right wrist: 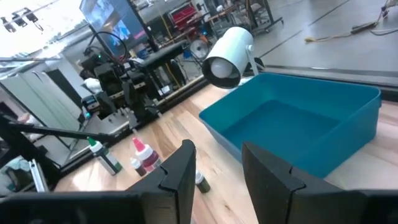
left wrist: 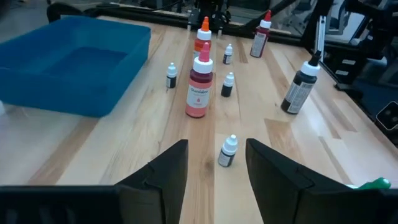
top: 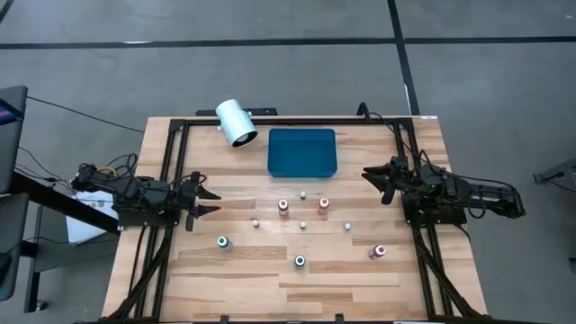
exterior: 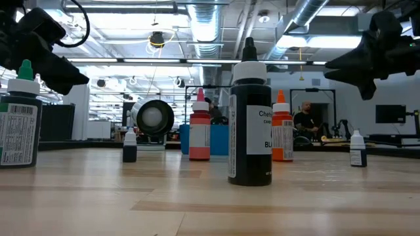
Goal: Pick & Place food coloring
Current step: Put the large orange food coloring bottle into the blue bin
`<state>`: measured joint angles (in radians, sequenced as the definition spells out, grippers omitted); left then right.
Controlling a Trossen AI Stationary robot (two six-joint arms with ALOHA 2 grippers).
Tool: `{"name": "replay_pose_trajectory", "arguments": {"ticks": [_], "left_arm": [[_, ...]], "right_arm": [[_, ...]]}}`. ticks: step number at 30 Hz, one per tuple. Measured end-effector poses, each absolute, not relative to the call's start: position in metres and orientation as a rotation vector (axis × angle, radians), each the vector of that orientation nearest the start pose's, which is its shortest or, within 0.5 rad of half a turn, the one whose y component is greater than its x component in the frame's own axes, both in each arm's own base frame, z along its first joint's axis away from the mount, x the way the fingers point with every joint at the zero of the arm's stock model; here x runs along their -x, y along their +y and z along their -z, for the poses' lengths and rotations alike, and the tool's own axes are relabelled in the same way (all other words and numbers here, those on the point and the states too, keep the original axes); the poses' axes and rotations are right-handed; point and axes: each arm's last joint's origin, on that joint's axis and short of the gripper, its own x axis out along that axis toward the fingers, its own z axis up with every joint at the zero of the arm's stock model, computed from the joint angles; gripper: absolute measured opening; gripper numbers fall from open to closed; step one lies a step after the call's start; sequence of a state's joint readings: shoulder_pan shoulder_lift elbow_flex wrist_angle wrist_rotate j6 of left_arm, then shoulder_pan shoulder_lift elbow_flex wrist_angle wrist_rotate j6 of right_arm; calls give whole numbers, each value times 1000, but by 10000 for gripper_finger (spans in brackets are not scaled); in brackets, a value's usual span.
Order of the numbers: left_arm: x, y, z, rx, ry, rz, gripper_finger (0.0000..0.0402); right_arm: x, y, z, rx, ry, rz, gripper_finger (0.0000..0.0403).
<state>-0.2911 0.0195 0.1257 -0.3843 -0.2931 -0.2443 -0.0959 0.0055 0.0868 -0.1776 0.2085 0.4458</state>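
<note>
Food coloring bottles (top: 283,206) all stand upright, tips up

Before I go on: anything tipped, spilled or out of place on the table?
Only the white cylinder looks odd: it points sideways on a stand at the table's far edge, beside the blue tray. The bottles that show clearly stand upright and the tray is empty. No spills visible.

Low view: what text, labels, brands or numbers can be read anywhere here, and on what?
"Che..." — top line of the white label on the black bottle, cut off by its curve.
"BL..." — lower on that label, also cut off; the small line between is too small to read.
Barcode and fine print on the green-capped bottle: too small to read.
Labels on the red bottle and orange bottle: blurred, unreadable.
Other views: nothing legible.
</note>
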Motion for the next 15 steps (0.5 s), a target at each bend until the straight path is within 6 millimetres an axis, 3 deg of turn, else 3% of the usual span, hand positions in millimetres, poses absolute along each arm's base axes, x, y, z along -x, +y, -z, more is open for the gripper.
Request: {"name": "replay_pose_trajectory", "arguments": {"ticks": [10,15], "left_arm": [[-84,-16,-168,123,265,-29,153],[-84,-16,-168,123,265,-30,153]], "right_arm": [[-90,-16,-178,-439,3,335,119],[-90,-13,-189,-372,-46,281,118]]}}
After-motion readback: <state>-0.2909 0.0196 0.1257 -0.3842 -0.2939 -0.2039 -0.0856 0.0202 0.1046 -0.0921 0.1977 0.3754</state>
